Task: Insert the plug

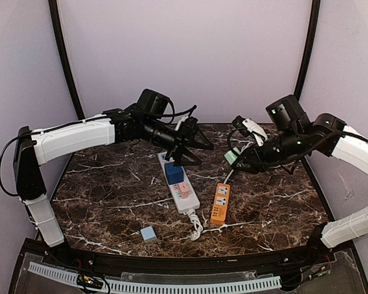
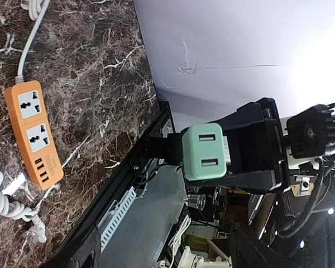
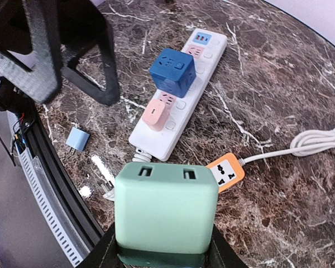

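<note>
Plug (image 3: 165,209), mint green, clamped in right tool (image 1: 238,160), up off surface (image 1: 110,196) nr orange strip (image 1: 220,202), so not inserted yet. Left tool (image 1: 190,146) spread wide, empty, over white strip (image 1: 183,195). Lowering + seating left, I'd say.

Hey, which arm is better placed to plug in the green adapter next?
Right. The right gripper holds the green adapter near the orange power strip; the left gripper is open and empty.
</note>
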Controlling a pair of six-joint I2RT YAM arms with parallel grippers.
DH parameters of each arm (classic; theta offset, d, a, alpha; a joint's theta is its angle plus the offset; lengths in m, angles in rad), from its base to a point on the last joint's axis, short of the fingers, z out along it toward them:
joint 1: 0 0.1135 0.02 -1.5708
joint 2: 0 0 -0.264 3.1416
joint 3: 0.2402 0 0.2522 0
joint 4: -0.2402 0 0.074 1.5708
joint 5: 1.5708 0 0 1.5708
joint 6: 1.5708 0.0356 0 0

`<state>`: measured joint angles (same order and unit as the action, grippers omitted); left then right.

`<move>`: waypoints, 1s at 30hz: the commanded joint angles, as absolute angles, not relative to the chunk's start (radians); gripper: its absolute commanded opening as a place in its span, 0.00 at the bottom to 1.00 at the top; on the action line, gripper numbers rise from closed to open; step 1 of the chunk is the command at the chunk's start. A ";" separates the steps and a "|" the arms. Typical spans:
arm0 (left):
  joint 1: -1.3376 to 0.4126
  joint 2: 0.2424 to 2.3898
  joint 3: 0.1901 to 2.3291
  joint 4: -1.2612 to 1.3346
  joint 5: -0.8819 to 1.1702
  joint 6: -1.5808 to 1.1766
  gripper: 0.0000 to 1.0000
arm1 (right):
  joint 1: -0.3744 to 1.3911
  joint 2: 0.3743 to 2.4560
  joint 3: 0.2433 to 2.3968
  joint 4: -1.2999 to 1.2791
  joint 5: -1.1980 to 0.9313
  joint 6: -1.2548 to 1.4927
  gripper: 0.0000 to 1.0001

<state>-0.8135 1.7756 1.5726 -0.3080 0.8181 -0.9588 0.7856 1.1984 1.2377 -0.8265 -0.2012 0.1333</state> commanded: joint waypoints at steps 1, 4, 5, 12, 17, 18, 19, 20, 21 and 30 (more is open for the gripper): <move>-0.840 1.806 1.644 -0.323 0.856 -0.964 0.76 | 0.792 1.173 1.254 -0.746 -0.290 0.054 0.16; -0.845 1.822 1.662 -0.328 0.857 -0.965 0.74 | 0.791 1.166 1.252 -0.731 -0.320 0.035 0.17; -0.848 1.824 1.668 -0.328 0.857 -0.965 0.74 | 0.792 1.165 1.252 -0.726 -0.327 0.032 0.17; -0.870 1.848 1.711 -0.391 0.855 -0.931 0.72 | 0.792 1.174 1.254 -0.741 -0.364 0.007 0.16; -0.887 1.869 1.749 -0.430 0.851 -0.906 0.71 | 0.794 1.198 1.279 -0.767 -0.383 -0.019 0.16; -0.887 1.872 1.755 -0.435 0.851 -0.905 0.70 | 0.795 1.201 1.284 -0.770 -0.381 -0.023 0.16; -0.890 1.876 1.759 -0.437 0.851 -0.904 0.70 | 0.795 1.203 1.289 -0.771 -0.382 -0.028 0.16; -0.890 1.877 1.764 -0.440 0.851 -0.904 0.69 | 0.797 1.206 1.292 -0.776 -0.382 -0.034 0.16; -0.892 1.881 1.767 -0.442 0.851 -0.903 0.69 | 0.797 1.209 1.295 -0.780 -0.376 -0.038 0.16; -0.908 1.916 1.824 -0.493 0.853 -0.889 0.65 | 0.820 1.237 1.314 -0.809 -0.345 -0.076 0.16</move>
